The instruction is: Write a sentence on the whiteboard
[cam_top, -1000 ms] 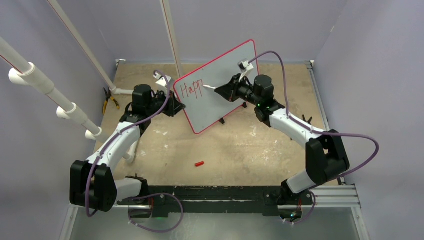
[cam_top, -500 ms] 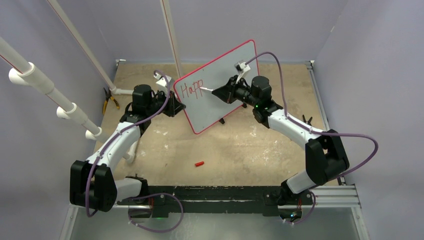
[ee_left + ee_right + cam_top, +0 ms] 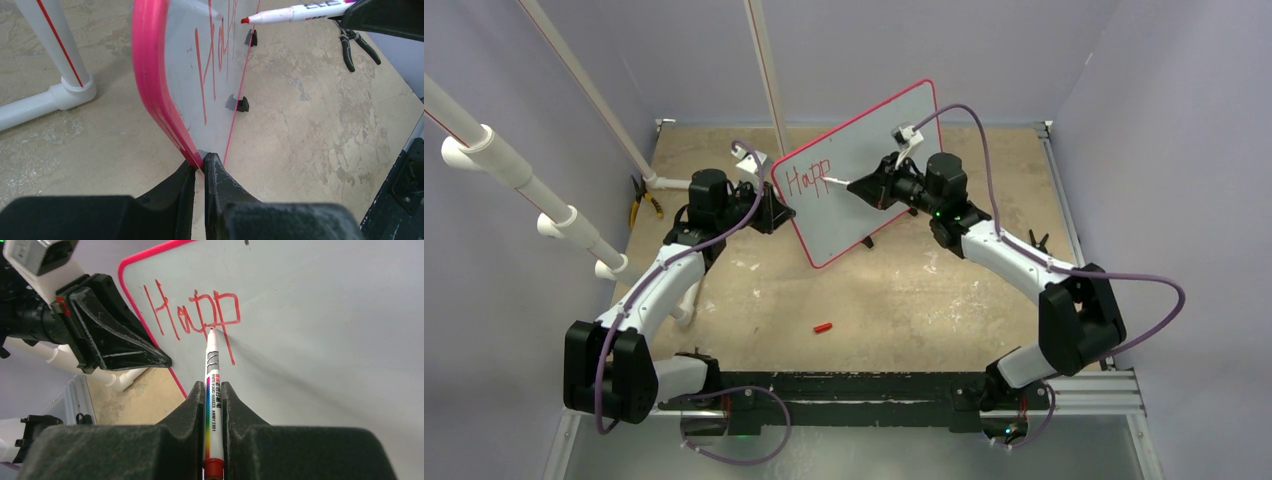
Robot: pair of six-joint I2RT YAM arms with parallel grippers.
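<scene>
While tight around the marker [image 3: 212, 360], right claw [image 3: 213, 386] near the sentence [image 3: 192, 315]; left claw [image 3: 200, 162] tight on whiteboard [image 3: 150, 75].

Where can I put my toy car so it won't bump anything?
Free: the tabletop between the left arm and right arm, near side of the whiteboard, except one little red piece. Crowded: around the board, where the left pincer and right pincer work, and by the pliers.
</scene>
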